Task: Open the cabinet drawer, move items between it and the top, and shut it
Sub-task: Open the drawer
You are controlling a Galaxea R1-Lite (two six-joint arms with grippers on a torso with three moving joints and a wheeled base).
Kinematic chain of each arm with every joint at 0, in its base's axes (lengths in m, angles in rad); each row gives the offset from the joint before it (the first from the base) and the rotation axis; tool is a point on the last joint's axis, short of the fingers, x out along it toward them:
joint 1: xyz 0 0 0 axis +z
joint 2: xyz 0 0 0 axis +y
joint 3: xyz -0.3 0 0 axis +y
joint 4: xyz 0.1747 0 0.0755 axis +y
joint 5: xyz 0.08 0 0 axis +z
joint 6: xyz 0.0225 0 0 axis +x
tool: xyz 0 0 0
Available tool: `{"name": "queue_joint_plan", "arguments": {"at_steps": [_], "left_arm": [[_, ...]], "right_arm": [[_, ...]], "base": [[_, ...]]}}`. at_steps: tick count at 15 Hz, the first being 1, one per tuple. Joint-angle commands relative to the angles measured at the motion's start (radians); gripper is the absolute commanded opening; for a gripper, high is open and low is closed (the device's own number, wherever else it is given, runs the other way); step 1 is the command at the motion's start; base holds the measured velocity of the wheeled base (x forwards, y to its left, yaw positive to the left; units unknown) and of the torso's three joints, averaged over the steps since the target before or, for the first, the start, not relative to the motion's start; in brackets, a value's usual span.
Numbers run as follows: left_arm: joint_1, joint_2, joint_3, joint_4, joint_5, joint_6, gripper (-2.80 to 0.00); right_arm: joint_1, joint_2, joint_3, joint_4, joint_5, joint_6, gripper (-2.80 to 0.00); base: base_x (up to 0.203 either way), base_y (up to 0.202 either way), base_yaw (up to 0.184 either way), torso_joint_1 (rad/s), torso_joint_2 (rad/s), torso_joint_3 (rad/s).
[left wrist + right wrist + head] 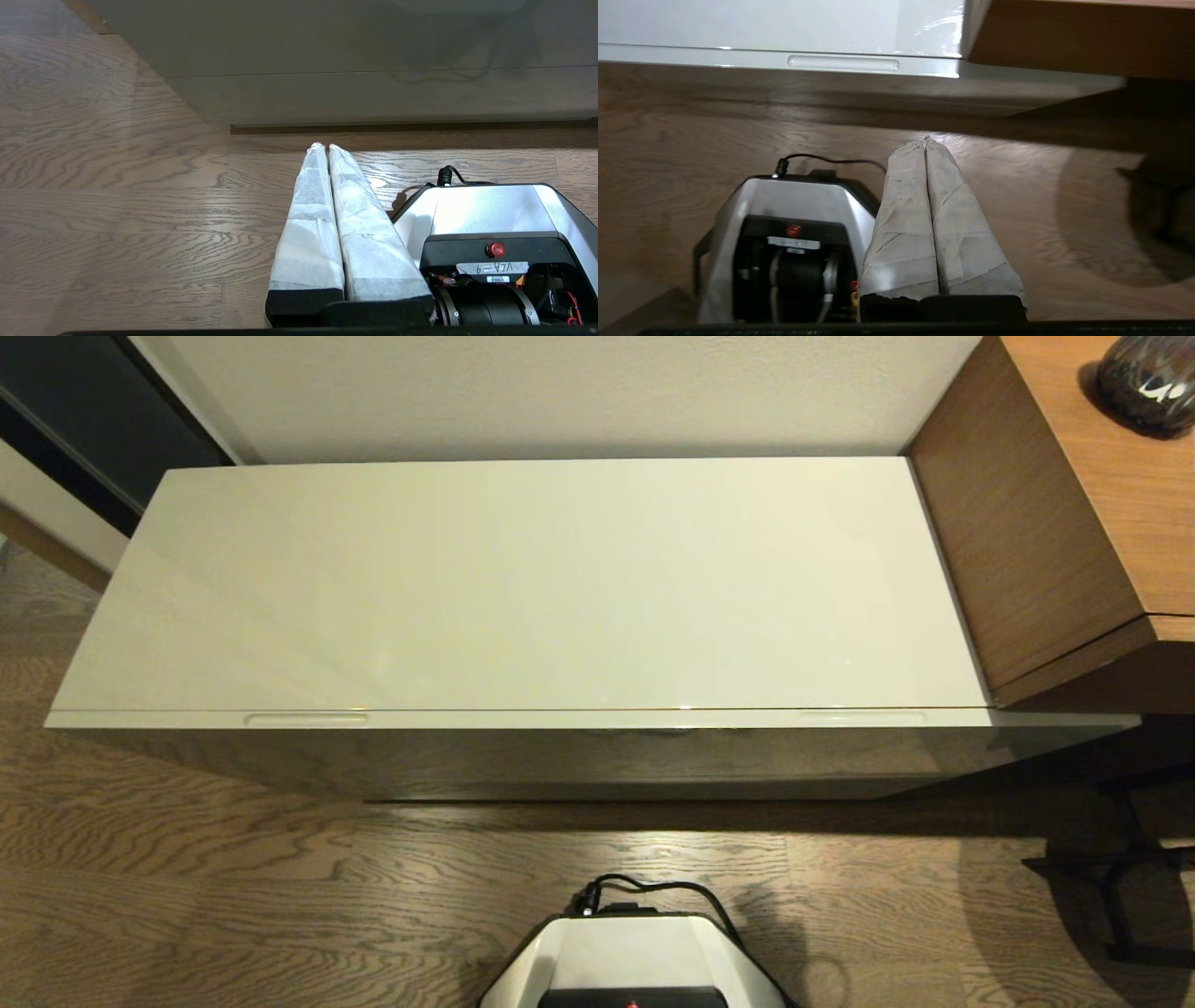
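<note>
A glossy cream top [523, 588] is seen spanning the low cabinet, with the cabinet drawer [579, 720] pushed in beneath it. Both the left gripper [325, 148] and right gripper [923, 142] are held above the wood floor [233, 887], jaws clenched on nothing.

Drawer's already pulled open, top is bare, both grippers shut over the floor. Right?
Not quite: the cabinet drawer is closed, its front flush under the top, as the head view shows. The rest holds: left gripper and right gripper are shut over the floor.
</note>
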Motion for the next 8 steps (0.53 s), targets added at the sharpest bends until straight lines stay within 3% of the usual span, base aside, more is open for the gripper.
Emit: {"name": "queue_joint_plan", "arguments": {"at_steps": [1, 2, 3, 5, 8], "left_arm": [[0.0, 0.002, 0.0, 0.0, 0.0, 0.0, -2.8], [0.0, 0.002, 0.0, 0.0, 0.002, 0.0, -2.8], [0.0, 0.002, 0.0, 0.0, 0.0, 0.0, -2.8], [0.0, 0.002, 0.0, 0.0, 0.0, 0.0, -2.8], [-0.001, 0.002, 0.0, 0.0, 0.001, 0.0, -2.8]], "right_arm": [[0.042, 0.21, 0.004, -0.076, -0.016, 0.074, -2.8], [0.08, 0.269, -0.003, -0.126, -0.055, 0.18, -2.8], [0.147, 0.298, -0.006, -0.162, -0.094, 0.232, -2.8], [0.255, 0.348, -0.005, -0.198, -0.143, 0.284, -2.8], [0.308, 0.418, -0.03, -0.244, -0.161, 0.322, -2.8]], "base": [[0.0, 0.0, 0.0, 0.0, 0.0, 0.0], [0.0, 0.0, 0.0, 0.0, 0.0, 0.0], [0.0, 0.0, 0.0, 0.0, 0.0, 0.0], [0.0, 0.0, 0.0, 0.0, 0.0, 0.0], [0.0, 0.0, 0.0, 0.0, 0.0, 0.0]]}}
